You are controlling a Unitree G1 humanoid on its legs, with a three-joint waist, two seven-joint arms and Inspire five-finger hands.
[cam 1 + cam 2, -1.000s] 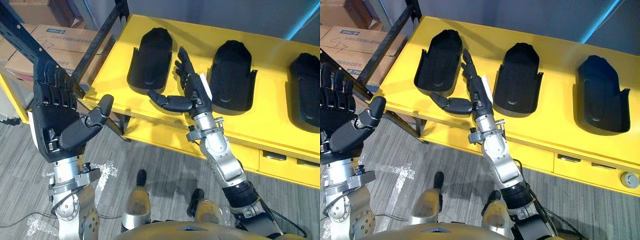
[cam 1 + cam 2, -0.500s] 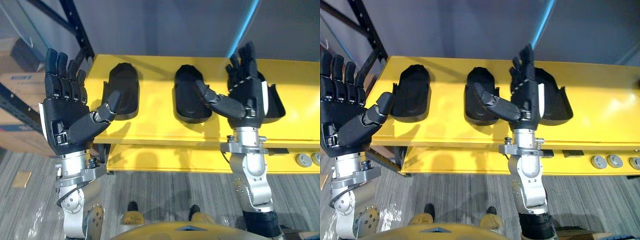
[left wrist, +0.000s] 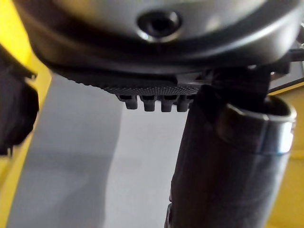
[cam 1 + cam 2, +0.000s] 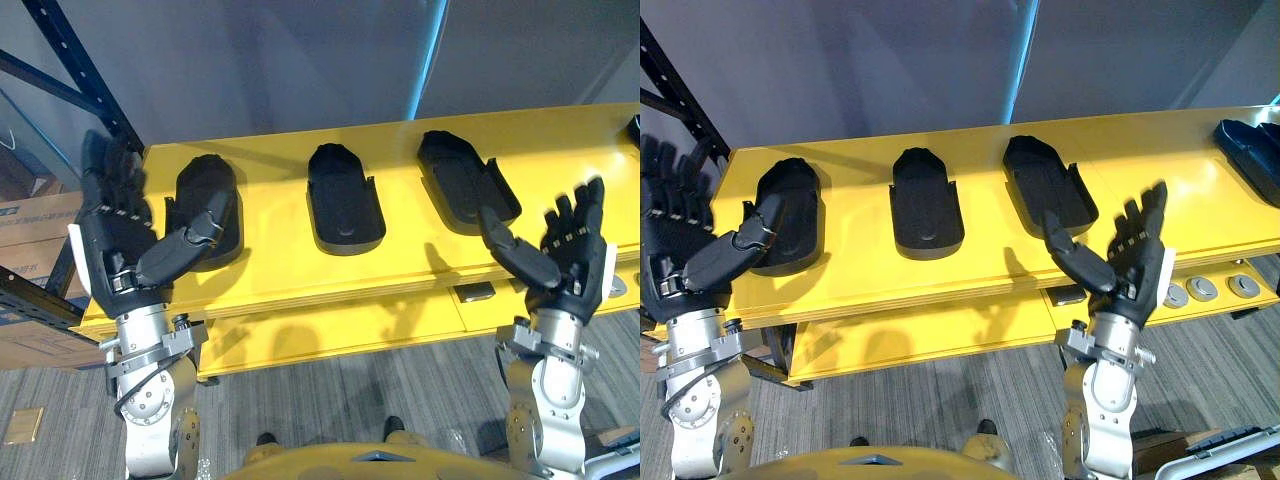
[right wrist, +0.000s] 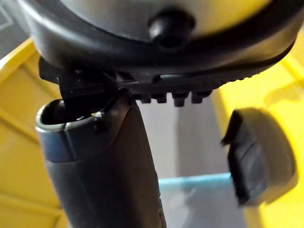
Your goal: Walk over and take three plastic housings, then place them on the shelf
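Four black plastic housings, left, middle, right and far right, are lying side by side on the yellow shelf (hollow sides up), while the left hand and right hand are hovering in front, fingers spread, holding nothing.

Here's the left hand: matt black, blocky palm, segmented fingers and a thick thumb. The right hand is built the same, and each has a white strip down its outer edge. Below the left hand there's a wrist collar, a bright metal clamp with small screws. Below that collar runs the left arm, silver-grey with rounded, disc-shaped joints. The right arm looks just like it.
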